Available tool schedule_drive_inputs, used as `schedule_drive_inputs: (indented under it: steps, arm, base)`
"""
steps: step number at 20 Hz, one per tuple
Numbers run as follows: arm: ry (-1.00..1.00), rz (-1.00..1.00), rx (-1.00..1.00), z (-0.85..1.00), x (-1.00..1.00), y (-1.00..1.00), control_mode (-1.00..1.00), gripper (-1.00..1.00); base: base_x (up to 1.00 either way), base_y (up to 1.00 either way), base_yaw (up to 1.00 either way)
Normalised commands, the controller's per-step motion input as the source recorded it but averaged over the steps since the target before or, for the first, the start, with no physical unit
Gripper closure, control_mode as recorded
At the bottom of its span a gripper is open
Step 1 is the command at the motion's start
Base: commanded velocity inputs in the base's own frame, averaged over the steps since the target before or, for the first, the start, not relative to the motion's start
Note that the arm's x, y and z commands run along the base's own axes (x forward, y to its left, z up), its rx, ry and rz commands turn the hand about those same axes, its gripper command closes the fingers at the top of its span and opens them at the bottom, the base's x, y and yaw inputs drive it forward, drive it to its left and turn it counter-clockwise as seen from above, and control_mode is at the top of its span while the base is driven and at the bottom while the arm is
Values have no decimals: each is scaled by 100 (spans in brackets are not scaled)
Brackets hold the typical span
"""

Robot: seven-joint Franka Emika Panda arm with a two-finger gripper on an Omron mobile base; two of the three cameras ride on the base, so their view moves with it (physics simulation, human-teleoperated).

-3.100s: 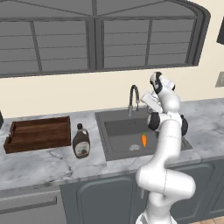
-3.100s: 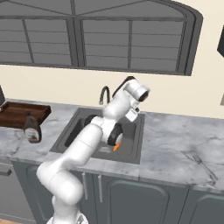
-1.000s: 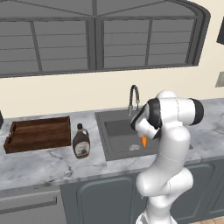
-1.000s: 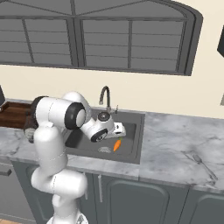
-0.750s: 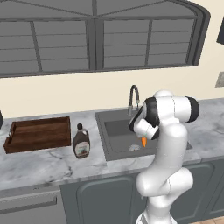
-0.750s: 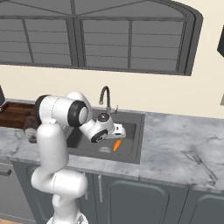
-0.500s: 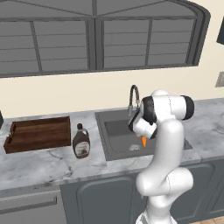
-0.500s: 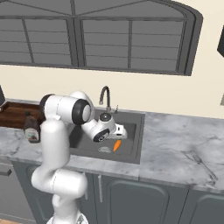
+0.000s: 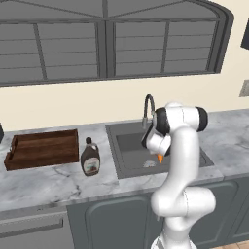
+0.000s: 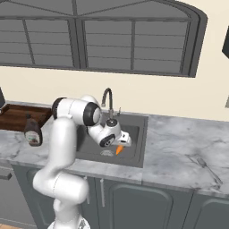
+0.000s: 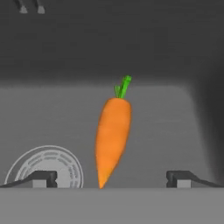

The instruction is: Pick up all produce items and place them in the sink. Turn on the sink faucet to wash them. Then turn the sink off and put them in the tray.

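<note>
You are hovering the end effector [image 11: 111, 177] with jaws spread wide over the carrot [image 11: 112, 134] lying in the sink [image 10: 134, 134] — light, stiff, smooth — its thick shoulder toward 12 o'clock looks the place to pinch

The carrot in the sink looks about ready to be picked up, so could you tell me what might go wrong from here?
1. The carrot lies lengthwise between the open gripper's fingertips; its tapered, smooth body could slip out as they close.
2. It lies beside the drain on the sink floor, so a low approach might scrape the basin.
3. The faucet stands close behind the arm; lifting could clip it.
</note>
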Motion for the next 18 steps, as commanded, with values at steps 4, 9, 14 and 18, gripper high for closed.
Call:
schedule_drive_inputs:
  steps: [4, 9, 14, 18]
  arm:
    - [4, -7, 3, -46, 23, -2, -100, -100]
    - [4, -6, 3, -38, 37, 0, -100, -100]
    - [4, -6, 1, -37, 33, 0, -100, 100]
    - [-2, -5, 0, -3, 3, -5, -100, 100]
  base:
    - [0, 0, 0]
    - [0, 0, 0]
    - [0, 0, 0]
    - [0, 0, 0]
